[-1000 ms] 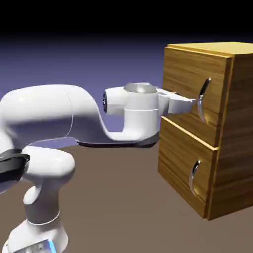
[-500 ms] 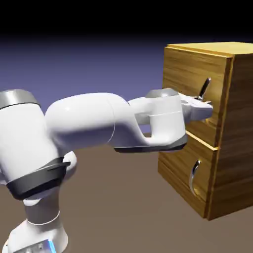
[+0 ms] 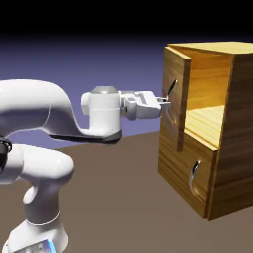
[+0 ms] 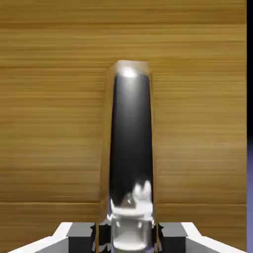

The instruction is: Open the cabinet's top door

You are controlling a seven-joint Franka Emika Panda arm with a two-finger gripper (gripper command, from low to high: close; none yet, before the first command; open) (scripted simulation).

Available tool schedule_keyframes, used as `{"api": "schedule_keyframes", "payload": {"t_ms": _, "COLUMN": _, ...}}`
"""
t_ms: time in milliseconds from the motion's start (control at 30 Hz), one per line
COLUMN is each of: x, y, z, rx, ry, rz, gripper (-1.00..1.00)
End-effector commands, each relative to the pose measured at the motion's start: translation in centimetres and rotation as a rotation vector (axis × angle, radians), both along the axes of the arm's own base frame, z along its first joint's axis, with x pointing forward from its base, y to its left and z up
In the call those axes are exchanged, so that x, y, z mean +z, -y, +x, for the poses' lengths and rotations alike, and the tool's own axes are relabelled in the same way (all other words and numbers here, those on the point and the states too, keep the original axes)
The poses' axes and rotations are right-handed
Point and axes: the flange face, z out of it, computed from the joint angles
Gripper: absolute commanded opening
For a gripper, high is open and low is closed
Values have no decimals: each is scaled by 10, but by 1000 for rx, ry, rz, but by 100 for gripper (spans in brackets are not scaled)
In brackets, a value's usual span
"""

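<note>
At the exterior view's left, the white arm (image 3: 29,106) is reaching rightward, its claw (image 3: 165,102) closing firmly on the curved silver handle (image 3: 172,91), one fingertip on either side. Next, the top door (image 3: 174,69) is standing swung outward, and farther right the cabinet (image 3: 240,128) is showing its pale upper compartment (image 3: 208,81) above the closed lower panel (image 3: 183,163).

The flat, matte brown ground surface (image 3: 113,197) extends from the near side to a straight far edge. Beyond this edge stands the plain blue-violet backdrop (image 3: 123,59), which grades to black at the top.
</note>
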Motion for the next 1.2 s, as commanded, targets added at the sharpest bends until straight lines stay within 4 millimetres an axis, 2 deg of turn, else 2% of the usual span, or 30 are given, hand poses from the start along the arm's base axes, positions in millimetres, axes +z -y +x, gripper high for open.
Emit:
{"api": "schedule_keyframes", "payload": {"t_ms": 0, "x": 0, "y": -5, "z": -5, "rx": -23, "ry": 0, "rz": 0, "gripper": -100}}
{"api": "schedule_keyframes", "payload": {"t_ms": 100, "x": 0, "y": -13, "z": -14, "rx": -63, "ry": 12, "rz": -6, "gripper": -100}}
{"api": "schedule_keyframes", "payload": {"t_ms": 467, "x": 0, "y": -10, "z": -8, "rx": -40, "ry": 5, "rz": -2, "gripper": -100}}
{"api": "schedule_keyframes", "payload": {"t_ms": 600, "x": 0, "y": -16, "z": -14, "rx": -63, "ry": -2, "rz": 0, "gripper": -100}}
{"api": "schedule_keyframes", "payload": {"t_ms": 933, "x": 0, "y": -69, "z": -47, "rx": -242, "ry": 0, "rz": 0, "gripper": -100}}
{"api": "schedule_keyframes", "payload": {"t_ms": 1167, "x": 0, "y": -119, "z": -69, "rx": -401, "ry": 0, "rz": 0, "gripper": -100}}
